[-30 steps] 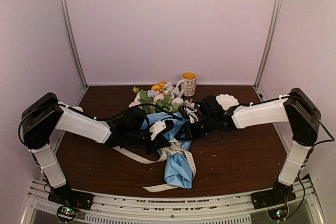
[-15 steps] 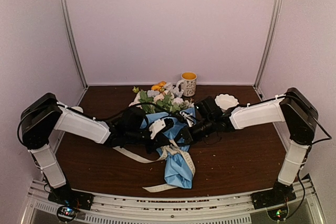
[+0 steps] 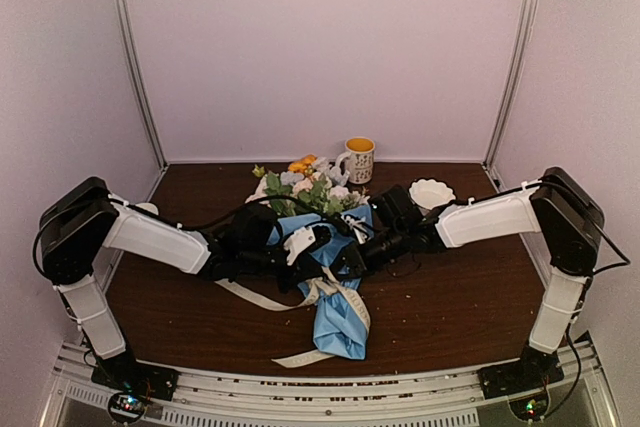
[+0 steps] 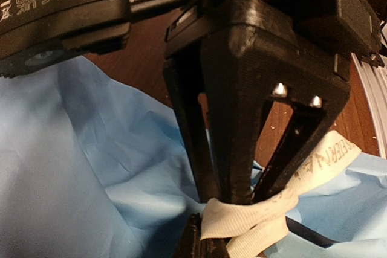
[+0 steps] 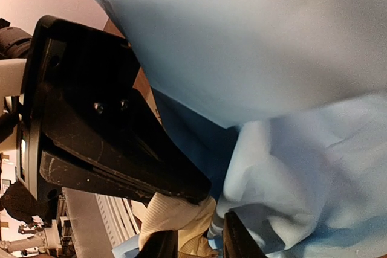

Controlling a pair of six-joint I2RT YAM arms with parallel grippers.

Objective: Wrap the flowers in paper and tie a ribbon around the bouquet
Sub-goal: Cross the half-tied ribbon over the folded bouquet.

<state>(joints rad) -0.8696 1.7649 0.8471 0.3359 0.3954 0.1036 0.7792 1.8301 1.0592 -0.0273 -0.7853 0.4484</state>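
The bouquet lies mid-table: flowers (image 3: 300,187) at the far end, light blue paper (image 3: 340,322) tapering toward me. The cream ribbon (image 3: 262,297) trails left and down from its waist. Both grippers meet over that waist. In the left wrist view my left gripper (image 4: 205,241) is shut on the ribbon (image 4: 260,219), which loops round the right gripper's black fingers (image 4: 233,125) above the paper (image 4: 91,167). In the right wrist view my right gripper (image 5: 199,243) has its jaws apart, with bunched ribbon (image 5: 175,219) lying loosely between them, beside the paper (image 5: 290,58).
A yellow-rimmed mug (image 3: 358,159) stands at the back behind the flowers. A white scalloped bowl (image 3: 432,192) sits right of the bouquet, close behind the right arm. Loose ribbon ends reach toward the table's near edge (image 3: 300,357).
The right gripper's jaws have spread apart around the ribbon, and that arm has shifted slightly left. More blue paper shows by the flowers. The left gripper stays shut in place.
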